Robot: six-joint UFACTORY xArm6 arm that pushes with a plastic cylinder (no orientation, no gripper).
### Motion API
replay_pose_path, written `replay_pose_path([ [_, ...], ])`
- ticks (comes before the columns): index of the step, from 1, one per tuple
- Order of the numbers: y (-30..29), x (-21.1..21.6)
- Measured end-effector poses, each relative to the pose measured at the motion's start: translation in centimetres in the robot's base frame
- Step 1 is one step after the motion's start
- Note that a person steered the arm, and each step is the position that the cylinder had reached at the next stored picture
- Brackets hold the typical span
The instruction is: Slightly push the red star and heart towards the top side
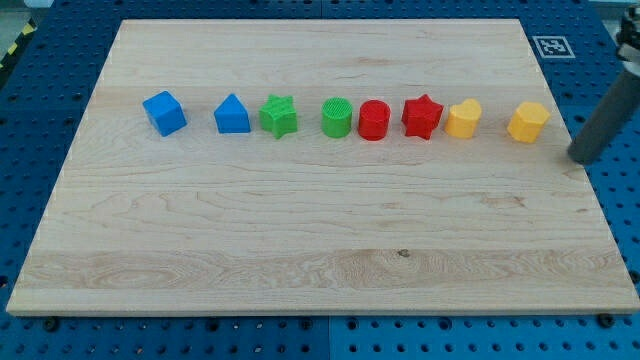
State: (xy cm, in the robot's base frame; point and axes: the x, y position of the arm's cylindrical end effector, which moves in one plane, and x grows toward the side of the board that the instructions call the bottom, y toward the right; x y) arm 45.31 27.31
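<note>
We see a bright, evenly lit picture, with light seemingly from above. The wooden surface (320, 230) shows soft sheen but no harsh glare. Blocks such as the red star (422, 117) cast only small, faint shadows. The dark rod (606, 115) at the view's right looks slightly blurred; the wood grain stays sharp.

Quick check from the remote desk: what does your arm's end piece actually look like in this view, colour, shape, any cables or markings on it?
Only a short length shows at the view's right edge: a straight, smooth, round rod, dark grey to black, with a blunt lower end, my tip. I see no cables, labels or markings on it, and no pincer. It looks blurred. My tip sits right of the yellow hexagonal block, apart from it, at the wooden board edge.
</note>
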Motion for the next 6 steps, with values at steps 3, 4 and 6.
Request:
replay_pose_path([
  [3, -14.2, -4.3],
  [4, -14.1, -4.0],
  [6, -11.7, -7.7],
])
